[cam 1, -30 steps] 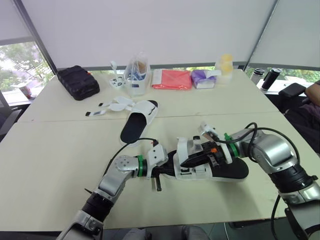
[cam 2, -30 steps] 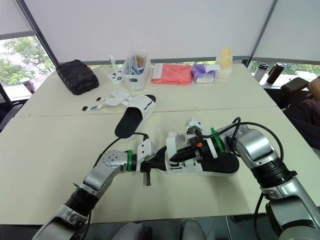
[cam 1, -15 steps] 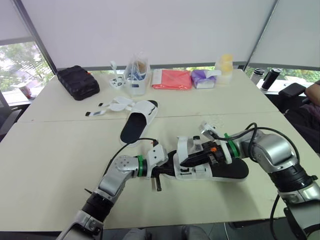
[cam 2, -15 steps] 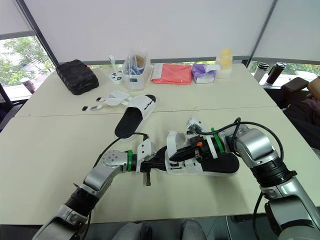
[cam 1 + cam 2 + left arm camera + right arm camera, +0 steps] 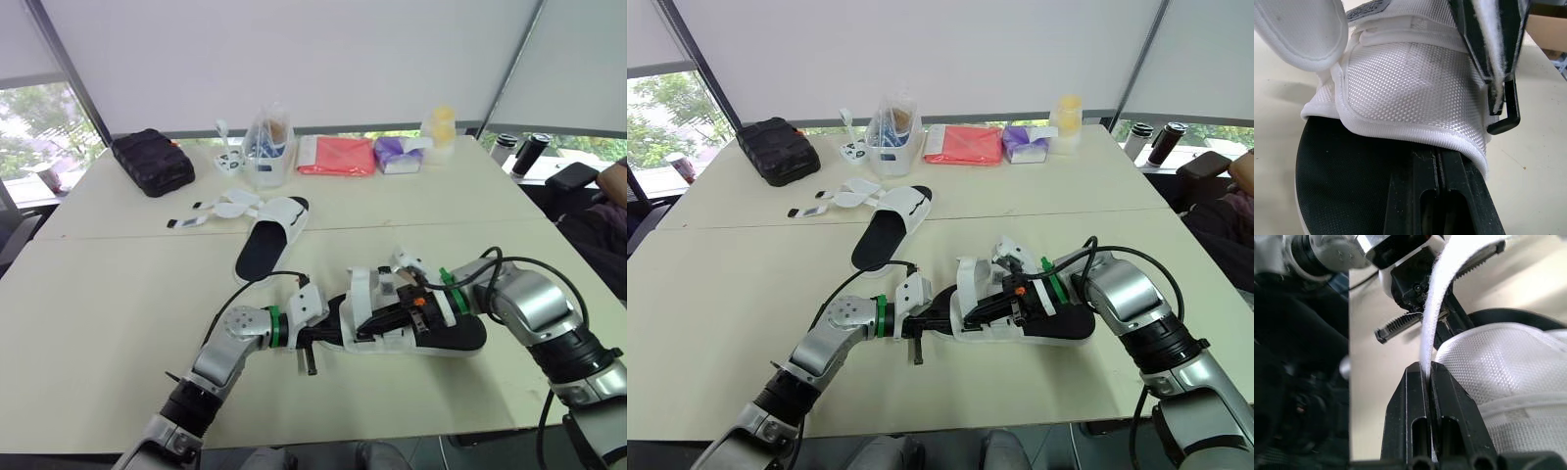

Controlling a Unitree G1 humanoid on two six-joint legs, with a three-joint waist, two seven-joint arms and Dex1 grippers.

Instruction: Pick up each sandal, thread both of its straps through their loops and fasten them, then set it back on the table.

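Jaws of the right gripper (image 5: 365, 319) are pressed together on a white strap (image 5: 1442, 298). In the right wrist view it rises from between the two black fingers (image 5: 1410, 416) and arcs away above them. Jaws of the left gripper (image 5: 315, 338) are pressed together too, with only a thin slit between its fingers (image 5: 1410, 196). They lie over the black insole (image 5: 1337, 171) and reach under the edge of the white mesh upper (image 5: 1410, 83). I cannot tell whether they pinch anything there.

The sandal (image 5: 446, 338) lies on the table (image 5: 118, 294) near the front edge, between the two grippers. Its toe is at the left gripper and its heel is toward the right arm. The right gripper reaches in over the upper from the heel side. The held strap stands up off the upper and is not laid flat.

The second sandal (image 5: 266, 238) lies further back and left of centre, well apart from the first. It is sole down, with its loose straps (image 5: 220, 208) spread on the table beside its far end.

Along the far side of the table are a black case (image 5: 152, 162), a clear bag (image 5: 267, 147), a red pouch (image 5: 336, 155), a purple pack (image 5: 397, 155) and a yellow bottle (image 5: 443, 122).
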